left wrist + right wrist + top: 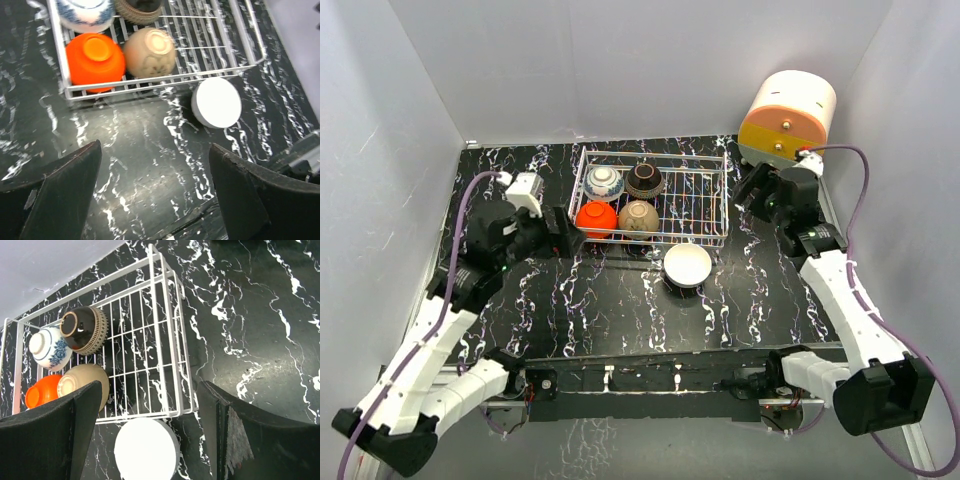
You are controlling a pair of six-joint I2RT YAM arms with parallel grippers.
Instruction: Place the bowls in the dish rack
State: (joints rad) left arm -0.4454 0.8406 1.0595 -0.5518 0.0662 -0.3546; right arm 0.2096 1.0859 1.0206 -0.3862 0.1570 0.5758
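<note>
- Dish rack (724,205): the blue-and-white bowl (603,182), black bowl (645,179), red bowl (596,218) and tan bowl (638,216) fill its 9 o'clock half.
- White bowl (687,265): on the table, just outside the near rail, at 5 o'clock from the rack's centre.
- Left gripper (155,165): jaws wide, empty.
- Right gripper (150,395): jaws wide, empty.
- Step, as I judge it: I pinch the white bowl's rim, lift it clear of the rail and set it on the bare grid toward 3 o'clock.

Black white-veined tabletop (620,310): marble look, glossy; reflections are noted.
White rectangular wire dish rack (700,195): smooth coated metal.
Bright red round bowl (596,219), at the rack's 7 o'clock: shiny glaze.
Tan-beige round bowl (638,217): satin glaze.
Plain white round bowl (687,265), outside at 5 o'clock: smooth.
</note>
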